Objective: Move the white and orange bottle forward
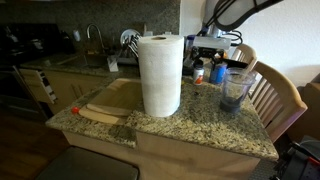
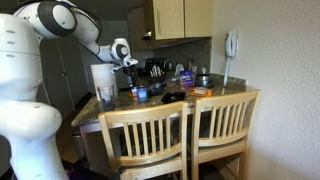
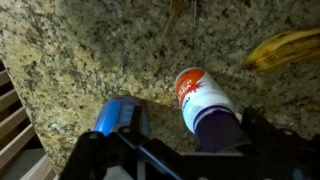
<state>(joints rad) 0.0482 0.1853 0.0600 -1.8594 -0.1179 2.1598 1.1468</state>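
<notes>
The claw [image 3: 185, 158] hangs spread wide, holding nothing. The white and orange bottle [image 3: 203, 100] stands right beneath it, a blue can [image 3: 120, 118] just beside. The bottle is probably light, stiff, slick and tippy: grip mid-body, under the cap.

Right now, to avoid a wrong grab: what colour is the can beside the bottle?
Blue; the can shows best in wrist view.

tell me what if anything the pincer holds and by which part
Nothing looks gripped yet: the pincer stands open around the dark-capped top of the slim white and orange bottle, beside the blue cylindrical can.
</notes>
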